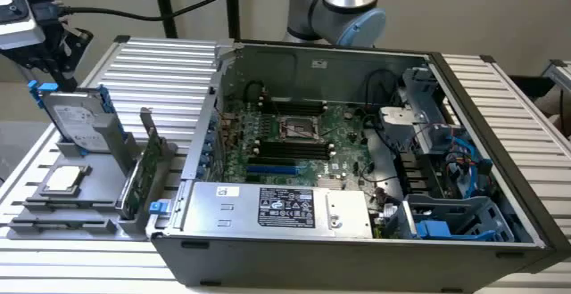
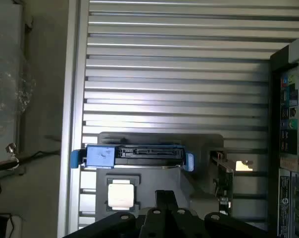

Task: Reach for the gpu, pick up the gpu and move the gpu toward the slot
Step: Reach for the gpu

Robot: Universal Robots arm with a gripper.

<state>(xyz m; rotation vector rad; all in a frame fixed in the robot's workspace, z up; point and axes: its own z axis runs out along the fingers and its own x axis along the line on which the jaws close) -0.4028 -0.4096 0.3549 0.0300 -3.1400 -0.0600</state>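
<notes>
Gripper (image 1: 63, 77) hangs over the top edge of the hard drive (image 1: 80, 123), fingers closed, holding nothing. The gpu (image 1: 146, 170) stands on edge in the grey holder (image 1: 80, 226) on the table (image 1: 160, 67), between the hard drive and the open computer case (image 1: 357, 254), apart from the gripper.

In the exterior view, the pc case (image 1: 357, 257) sits on the table (image 1: 160, 60). The holder (image 1: 89, 226) is at its 9 o'clock, just beside it. In the holder, the gpu (image 1: 143, 174) stands on edge nearest the case. The hard drive (image 1: 80, 123) stands at the gpu's 10, & the chip (image 1: 67, 179) lies flat at its 9. The gripper (image 1: 64, 79) hangs at the drive's 12.
</notes>
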